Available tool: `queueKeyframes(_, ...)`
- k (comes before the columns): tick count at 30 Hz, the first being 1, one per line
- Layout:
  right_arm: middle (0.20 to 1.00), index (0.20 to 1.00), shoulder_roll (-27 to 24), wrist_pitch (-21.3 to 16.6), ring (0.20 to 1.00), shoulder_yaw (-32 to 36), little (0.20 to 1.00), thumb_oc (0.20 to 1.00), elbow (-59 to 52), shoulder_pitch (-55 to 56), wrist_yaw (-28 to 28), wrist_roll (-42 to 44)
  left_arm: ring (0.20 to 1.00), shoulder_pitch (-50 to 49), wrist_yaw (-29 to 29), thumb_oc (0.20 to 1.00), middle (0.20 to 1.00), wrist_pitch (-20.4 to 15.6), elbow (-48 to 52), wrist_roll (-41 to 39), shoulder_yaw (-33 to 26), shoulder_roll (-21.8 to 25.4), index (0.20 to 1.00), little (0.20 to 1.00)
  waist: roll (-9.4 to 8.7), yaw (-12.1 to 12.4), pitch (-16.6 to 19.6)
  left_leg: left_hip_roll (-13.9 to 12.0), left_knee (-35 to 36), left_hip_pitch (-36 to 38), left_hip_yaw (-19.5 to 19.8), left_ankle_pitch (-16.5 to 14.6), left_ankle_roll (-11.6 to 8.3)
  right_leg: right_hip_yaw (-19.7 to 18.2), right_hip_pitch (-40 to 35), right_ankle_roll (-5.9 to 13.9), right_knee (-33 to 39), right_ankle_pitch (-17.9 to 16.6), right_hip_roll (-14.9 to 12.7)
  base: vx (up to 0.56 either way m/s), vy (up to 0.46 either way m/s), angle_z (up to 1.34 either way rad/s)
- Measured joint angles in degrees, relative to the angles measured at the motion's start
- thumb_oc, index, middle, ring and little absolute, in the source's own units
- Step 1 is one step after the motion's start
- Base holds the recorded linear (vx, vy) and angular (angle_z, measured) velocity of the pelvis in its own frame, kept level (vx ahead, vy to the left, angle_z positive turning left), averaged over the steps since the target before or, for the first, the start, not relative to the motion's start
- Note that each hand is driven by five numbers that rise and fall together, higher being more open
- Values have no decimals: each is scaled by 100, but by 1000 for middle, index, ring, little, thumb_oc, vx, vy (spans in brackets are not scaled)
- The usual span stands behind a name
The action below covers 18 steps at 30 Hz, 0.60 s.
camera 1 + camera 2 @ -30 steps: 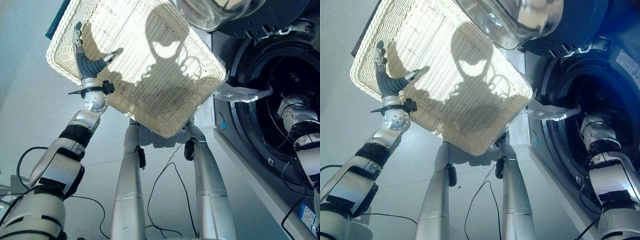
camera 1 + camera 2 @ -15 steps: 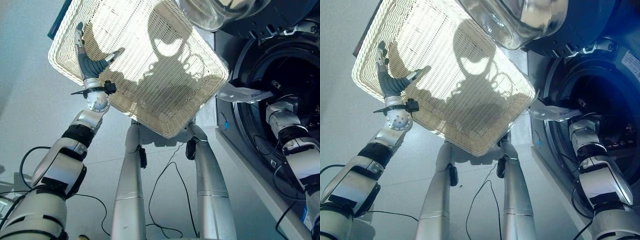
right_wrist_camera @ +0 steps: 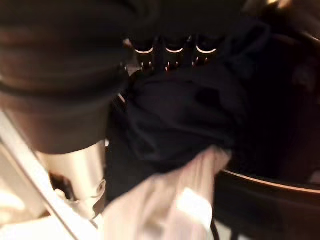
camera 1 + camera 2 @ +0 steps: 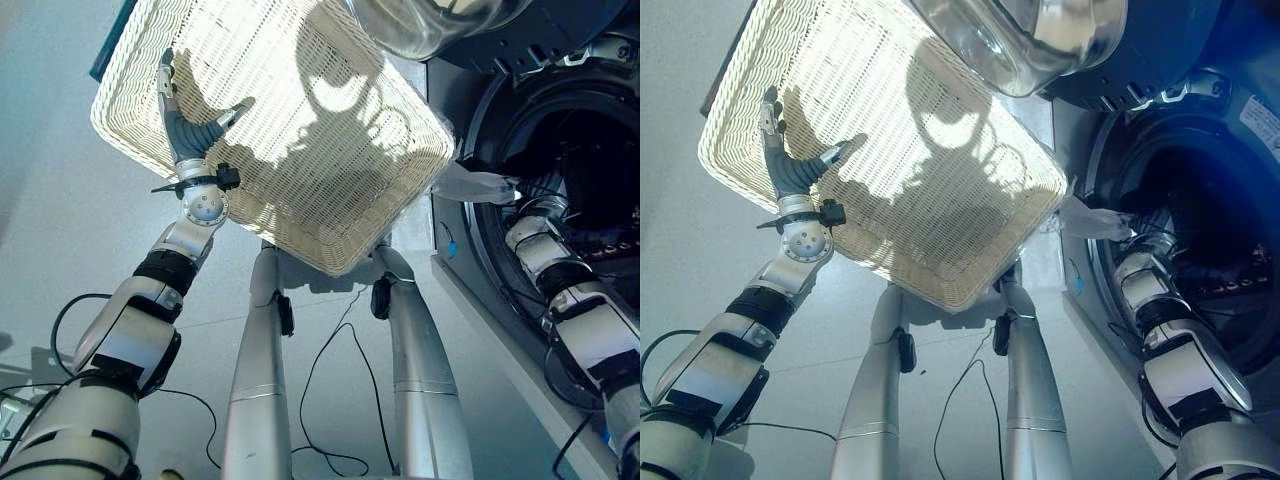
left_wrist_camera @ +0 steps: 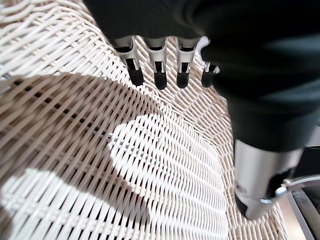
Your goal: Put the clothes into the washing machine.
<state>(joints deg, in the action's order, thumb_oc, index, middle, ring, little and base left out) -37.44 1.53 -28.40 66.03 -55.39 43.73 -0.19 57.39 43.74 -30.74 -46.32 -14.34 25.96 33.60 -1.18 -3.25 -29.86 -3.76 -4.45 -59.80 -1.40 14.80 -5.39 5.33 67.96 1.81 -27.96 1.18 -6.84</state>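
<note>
Over on the left, the left hand point(image 4: 185, 125) is over the open inside of the white wicker basket point(image 4: 300, 130), palm to the weave, fingers point(image 5: 159, 75) straight and spread, thumb angled out to the side; nothing is gripped there, the hand just hovers above the wicker, near the basket's left edge; the basket itself sits tilted, its lower corner dipping toward the middle of the scene and its right corner reaching almost to the washing machine point(image 4: 470, 130); moving right, a pale garment point(image 4: 480, 186) hangs over the rim of the machine's round opening, just beside that basket corner; above it the machine's glass door point(image 4: 430, 25) stands swung open; on to the right, the right arm reaches into the dark drum point(image 4: 590, 160), and in the wrist view the right hand point(image 3: 167, 52) is pressed against a bundle of dark clothes point(image 3: 180, 115) inside it, with the pale cloth trailing below at the rim; its fingers are buried in the dark fabric, so I cannot tell whether they are clamped on it or loose.
</note>
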Motion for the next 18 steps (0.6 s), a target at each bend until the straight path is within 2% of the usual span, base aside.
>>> queueKeyframes(6,1000,1000,6,136,1000,-81,1000,1000,51,94,-263,-267,1000,17,39,1000,1000,0,0,1,3,-28,1000,1000,1,10,1,6,-32,4,-1,1,-2,1,0,-3,-59,7,-11,0,0,0)
queueKeyframes(12,1000,1000,29,565,1000,-73,1000,1000,74,93,-569,-259,1000,14,90,1000,1000,4,7,9,3,-200,1000,1000,3,86,2,8,-34,8,2,1,-2,1,3,1,-82,11,-17,0,0,0)
queueKeyframes(18,1000,1000,73,816,1000,-29,1000,1000,214,28,-708,-236,1000,15,133,1000,1000,13,17,20,2,-247,1000,1000,3,105,2,31,-42,8,4,17,15,0,2,-14,-96,2,-37,0,0,0)
